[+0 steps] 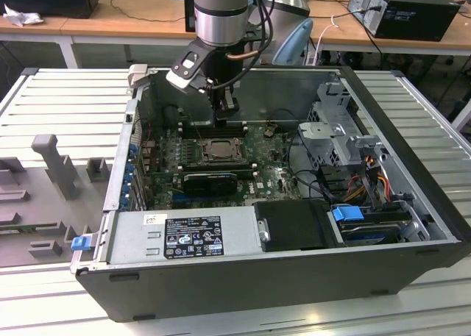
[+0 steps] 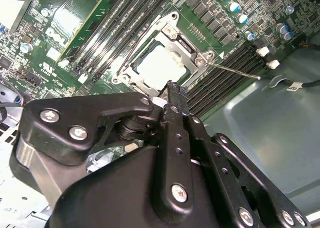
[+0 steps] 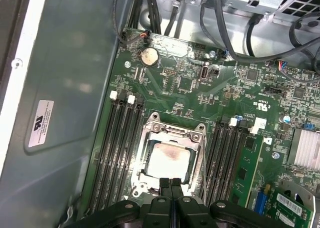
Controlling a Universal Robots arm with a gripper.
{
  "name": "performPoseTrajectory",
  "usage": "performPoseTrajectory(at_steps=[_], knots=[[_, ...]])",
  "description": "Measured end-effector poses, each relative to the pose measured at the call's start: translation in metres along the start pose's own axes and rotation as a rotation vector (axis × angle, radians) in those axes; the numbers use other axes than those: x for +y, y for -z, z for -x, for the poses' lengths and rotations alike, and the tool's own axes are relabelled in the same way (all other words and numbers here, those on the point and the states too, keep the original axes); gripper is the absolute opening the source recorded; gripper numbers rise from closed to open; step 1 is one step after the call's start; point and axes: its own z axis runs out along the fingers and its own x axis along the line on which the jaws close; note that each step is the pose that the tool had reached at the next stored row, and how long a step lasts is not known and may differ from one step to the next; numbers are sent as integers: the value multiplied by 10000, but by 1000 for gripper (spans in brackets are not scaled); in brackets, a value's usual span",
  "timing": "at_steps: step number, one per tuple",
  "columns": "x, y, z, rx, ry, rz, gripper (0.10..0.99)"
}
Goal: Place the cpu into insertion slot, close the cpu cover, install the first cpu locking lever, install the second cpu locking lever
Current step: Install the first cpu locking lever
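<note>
The cpu (image 3: 169, 160) lies flat in the insertion slot (image 3: 155, 119) on the green board, its pale top showing through the window of the cpu cover (image 3: 145, 158). The cover lies down over the chip. My gripper (image 3: 170, 182) is shut with nothing between its fingers, the tips hovering at the socket's edge. In the second wrist view the gripper (image 2: 172, 86) sits just beside the cpu (image 2: 159, 63). One thin wire lever (image 2: 235, 71) sticks out over the memory slots; another lever (image 2: 131, 48) runs along the opposite side. The exterior view has the gripper (image 1: 224, 121) just behind the cpu (image 1: 218, 151).
Black memory slots (image 3: 117, 148) flank the socket on both sides. A black graphics card (image 1: 210, 180) lies in front of it, then the power supply (image 1: 184, 237). The drive cage (image 1: 338, 141) and cables fill the exterior view's right. The case's metal walls (image 1: 280, 93) surround everything.
</note>
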Motion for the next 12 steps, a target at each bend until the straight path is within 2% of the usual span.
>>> performPoseTrajectory(at_steps=[12], knots=[[0,0,0,12,364,-7,106]])
